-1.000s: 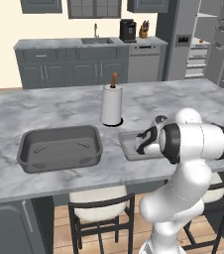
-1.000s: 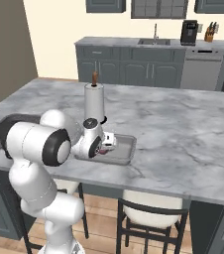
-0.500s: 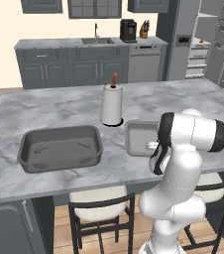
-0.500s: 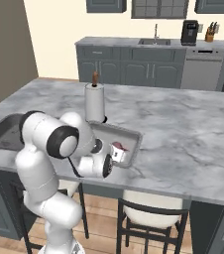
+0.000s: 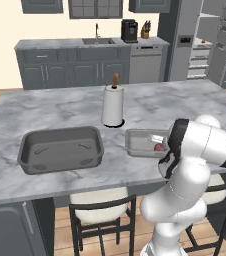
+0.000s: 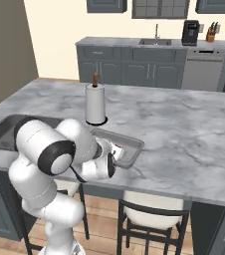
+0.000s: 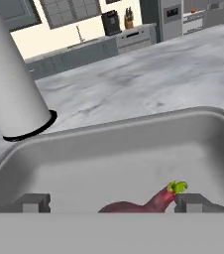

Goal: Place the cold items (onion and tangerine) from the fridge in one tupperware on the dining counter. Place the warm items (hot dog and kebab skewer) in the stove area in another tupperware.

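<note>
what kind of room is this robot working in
A home kitchen, rendered rather than real. A marble dining counter with chairs tucked under it fills the foreground; behind it a run of grey cabinets holds a sink and a coffee machine, with a fridge to the right.

On the counter [image 5: 55, 107] there are two containers: one dark grey bin [image 5: 61, 149] and one lighter grey tray [image 5: 144, 141]. One paper towel roll [image 5: 112, 106] stands beside them. One red onion [image 7: 142, 202] lies in the tray. Two stools [image 5: 102, 215] are at the counter's near edge. One coffee maker [image 5: 129, 30] and one knife block [image 5: 145, 31] sit on the back counter.
</note>
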You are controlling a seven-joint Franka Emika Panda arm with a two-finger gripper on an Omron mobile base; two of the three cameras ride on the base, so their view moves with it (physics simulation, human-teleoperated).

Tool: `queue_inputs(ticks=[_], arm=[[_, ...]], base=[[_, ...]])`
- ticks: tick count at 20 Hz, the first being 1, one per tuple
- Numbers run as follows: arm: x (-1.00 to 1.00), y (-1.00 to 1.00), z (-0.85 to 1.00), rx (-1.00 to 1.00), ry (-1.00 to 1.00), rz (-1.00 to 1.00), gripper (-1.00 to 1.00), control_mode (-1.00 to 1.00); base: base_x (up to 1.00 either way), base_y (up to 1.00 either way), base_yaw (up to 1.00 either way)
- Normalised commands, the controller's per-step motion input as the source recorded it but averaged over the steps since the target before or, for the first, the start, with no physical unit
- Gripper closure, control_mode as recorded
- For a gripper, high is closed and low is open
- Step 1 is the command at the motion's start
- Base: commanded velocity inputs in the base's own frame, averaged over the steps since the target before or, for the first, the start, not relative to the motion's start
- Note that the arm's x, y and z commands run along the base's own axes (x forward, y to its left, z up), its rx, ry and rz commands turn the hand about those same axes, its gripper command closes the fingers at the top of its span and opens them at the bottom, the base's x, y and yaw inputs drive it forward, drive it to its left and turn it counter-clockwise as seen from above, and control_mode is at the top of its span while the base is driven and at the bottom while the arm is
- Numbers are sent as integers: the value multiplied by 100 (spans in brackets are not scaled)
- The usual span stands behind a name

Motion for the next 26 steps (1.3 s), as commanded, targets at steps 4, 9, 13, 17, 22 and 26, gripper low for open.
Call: queue_inputs(ticks=[4, 9, 13, 17, 22, 26], arm=[[-2, -30, 100, 0, -2, 4, -100, -100], [-75, -4, 100, 0, -24, 1, -100, -100], [-65, -1, 100, 0, -15, 0, -100, -100], [-69, 1, 100, 0, -13, 2, -100, -100], [-50, 19, 87, -4, -11, -8, -100, -100], [-40, -24, 90, 55, -39, -2, -100, -100]], base=[[0, 0, 0], [0, 0, 0], [0, 0, 0], [0, 0, 0], [0, 0, 0], [0, 0, 0]])
